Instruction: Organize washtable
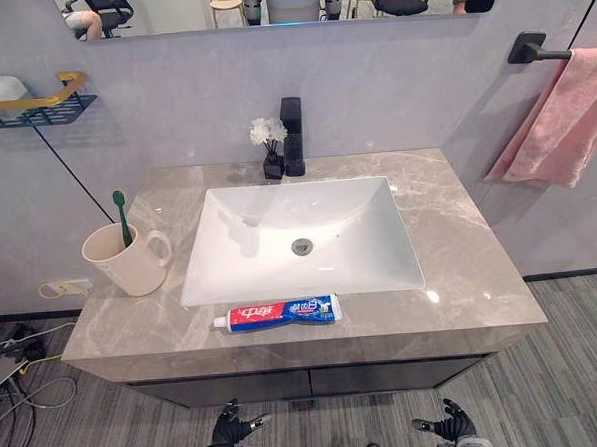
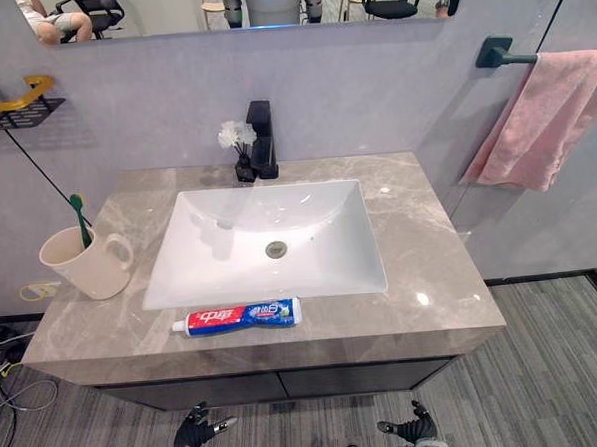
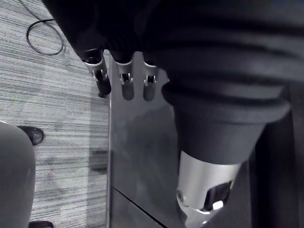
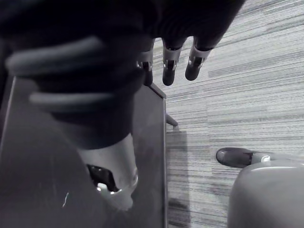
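Left eye view. Toothpaste tube (image 1: 274, 313) flat on the surface (image 1: 461, 265), just in front of the sink (image 1: 360, 245) and close to the front edge. Mug (image 1: 127, 258) at the left end, green toothbrush (image 1: 123, 215) standing in it. Left hand (image 1: 232, 425) and right hand (image 1: 447, 423) low, below the surface edge, well apart from everything, holding nothing. Likely trouble: rising too close to the cabinet and catching the overhang, or knocking the tube off the front edge on the way up.

Right eye view. Same layout, with the faucet (image 2: 262, 137) and a small flower vase (image 2: 240, 151) at the back of the sink and a pink towel (image 2: 519, 122) on its bar to the right. Tube probably slick and rounded, so prone to skidding into the basin under a pinch from the front. Mug possibly tippy with the brush in it: risk of toppling if bumped at the rim while dropping the tube in.

Left wrist view. Fingers (image 3: 127, 83) straight and relaxed, empty, hanging beside the dark cabinet front (image 3: 142, 156).

Right wrist view. Fingers (image 4: 170, 71) likewise loose and empty, next to the cabinet; equal snag risk on lifting.
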Robot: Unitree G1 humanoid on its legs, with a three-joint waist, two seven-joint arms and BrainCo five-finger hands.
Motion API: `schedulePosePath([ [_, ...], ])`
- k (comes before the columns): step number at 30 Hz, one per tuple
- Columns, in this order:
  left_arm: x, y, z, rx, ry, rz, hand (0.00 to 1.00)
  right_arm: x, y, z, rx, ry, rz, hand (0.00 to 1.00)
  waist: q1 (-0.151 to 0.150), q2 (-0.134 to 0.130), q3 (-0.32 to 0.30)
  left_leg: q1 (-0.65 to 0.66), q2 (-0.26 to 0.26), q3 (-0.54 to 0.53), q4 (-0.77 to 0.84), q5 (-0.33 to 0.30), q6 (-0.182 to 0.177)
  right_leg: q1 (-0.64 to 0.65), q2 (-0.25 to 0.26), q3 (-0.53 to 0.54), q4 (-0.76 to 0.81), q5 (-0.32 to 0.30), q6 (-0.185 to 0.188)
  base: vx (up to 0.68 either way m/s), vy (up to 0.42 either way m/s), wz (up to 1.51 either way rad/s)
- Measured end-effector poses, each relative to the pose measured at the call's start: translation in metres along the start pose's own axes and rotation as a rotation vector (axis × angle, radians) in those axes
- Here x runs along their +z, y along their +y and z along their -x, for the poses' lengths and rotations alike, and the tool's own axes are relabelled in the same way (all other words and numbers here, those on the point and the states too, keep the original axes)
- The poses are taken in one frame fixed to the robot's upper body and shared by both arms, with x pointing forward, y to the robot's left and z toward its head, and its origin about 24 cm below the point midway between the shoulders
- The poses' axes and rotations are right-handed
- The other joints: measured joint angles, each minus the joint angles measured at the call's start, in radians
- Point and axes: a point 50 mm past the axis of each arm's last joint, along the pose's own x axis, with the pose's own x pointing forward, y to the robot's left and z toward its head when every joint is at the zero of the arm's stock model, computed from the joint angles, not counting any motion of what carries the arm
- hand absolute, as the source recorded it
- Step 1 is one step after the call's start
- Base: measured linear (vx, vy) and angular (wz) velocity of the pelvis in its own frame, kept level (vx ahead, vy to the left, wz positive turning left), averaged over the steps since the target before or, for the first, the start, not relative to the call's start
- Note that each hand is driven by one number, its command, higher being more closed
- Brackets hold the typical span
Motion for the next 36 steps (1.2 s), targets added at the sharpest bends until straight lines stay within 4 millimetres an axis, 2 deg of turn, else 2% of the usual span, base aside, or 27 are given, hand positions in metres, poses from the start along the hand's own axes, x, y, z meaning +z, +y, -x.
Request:
schedulePosePath([
  [6,0.000,-0.002,-0.001,-0.016,0.009,-0.017,0.00,-0.020,-0.005,0.003,-0.020,0.089,-0.147,0.00,0.000,-0.002,0.000,0.000,-0.004,-0.007,-0.023,0.014,0.003,-0.001,-0.009,-0.023,0.000,-0.003,0.004,0.00,0.000,0.09],
  [14,-0.001,0.007,-0.002,0.018,0.022,0.042,0.00,-0.016,-0.009,0.001,-0.045,0.083,-0.228,0.00,0.002,-0.020,0.004,-0.005,-0.009,-0.058,-0.043,0.045,0.000,0.005,-0.018,-0.081,0.000,-0.003,0.005,-0.02,-0.004,0.19],
  [19,-0.008,0.033,0.001,0.110,0.033,0.116,0.00,-0.010,-0.021,-0.002,-0.075,0.063,-0.240,0.00,0.006,-0.021,0.005,-0.006,-0.017,-0.087,-0.062,0.066,0.005,0.017,-0.027,-0.117,-0.004,-0.005,0.007,-0.06,0.000,0.23],
  [21,-0.007,0.053,0.004,0.174,0.017,0.143,0.00,-0.007,-0.024,-0.003,-0.085,0.053,-0.249,0.00,0.006,-0.024,0.005,-0.010,-0.019,-0.100,-0.068,0.071,0.004,0.016,-0.030,-0.134,-0.004,-0.014,0.018,-0.08,-0.004,0.22],
  [23,0.008,0.085,0.008,0.273,-0.065,0.166,0.00,-0.008,-0.029,-0.003,-0.095,0.055,-0.244,0.00,0.007,-0.028,0.002,-0.022,-0.018,-0.112,-0.073,0.075,0.002,0.017,-0.032,-0.160,-0.004,-0.019,0.017,-0.04,-0.011,0.30],
  [24,0.014,0.092,0.010,0.301,-0.092,0.175,0.00,-0.008,-0.031,-0.003,-0.099,0.055,-0.243,0.00,0.010,-0.028,0.002,-0.023,-0.018,-0.113,-0.074,0.076,0.002,0.016,-0.032,-0.163,-0.004,-0.020,0.017,-0.02,-0.007,0.21],
  [26,0.044,0.119,0.020,0.397,-0.247,0.202,0.00,-0.008,-0.036,-0.003,-0.110,0.048,-0.239,0.00,0.028,-0.025,0.000,-0.033,-0.019,-0.122,-0.073,0.077,0.001,0.018,-0.033,-0.174,-0.004,-0.022,0.017,0.02,0.002,0.14],
  [29,0.078,0.144,0.040,0.496,-0.431,0.222,0.00,-0.007,-0.039,-0.003,-0.117,0.040,-0.254,0.00,0.034,-0.021,-0.002,-0.038,-0.021,-0.134,-0.076,0.083,0.005,0.019,-0.037,-0.187,0.000,-0.020,0.015,0.05,0.009,0.16],
  [30,0.089,0.154,0.050,0.548,-0.499,0.233,0.00,-0.007,-0.040,-0.002,-0.116,0.032,-0.261,0.00,0.044,-0.015,-0.007,-0.037,-0.023,-0.134,-0.076,0.083,0.005,0.019,-0.039,-0.188,0.000,-0.021,0.016,0.06,0.020,0.01],
  [31,0.096,0.158,0.055,0.571,-0.535,0.236,0.00,-0.007,-0.041,-0.001,-0.115,0.025,-0.264,0.00,0.052,-0.012,-0.011,-0.037,-0.024,-0.134,-0.076,0.083,0.005,0.019,-0.040,-0.187,0.000,-0.021,0.016,0.06,0.027,0.03],
  [33,0.128,0.168,0.079,0.646,-0.709,0.227,0.00,-0.007,-0.041,-0.001,-0.112,0.019,-0.267,0.00,0.059,-0.007,-0.019,-0.035,-0.031,-0.137,-0.075,0.083,0.005,0.021,-0.047,-0.195,0.000,-0.024,0.020,0.06,0.033,0.10],
  [36,0.159,0.171,0.107,0.731,-0.882,0.181,0.00,-0.005,-0.040,-0.001,-0.108,0.008,-0.275,0.00,0.061,-0.002,-0.021,-0.034,-0.034,-0.147,-0.072,0.084,0.007,0.030,-0.054,-0.211,0.000,-0.024,0.021,0.00,0.024,0.14],
])
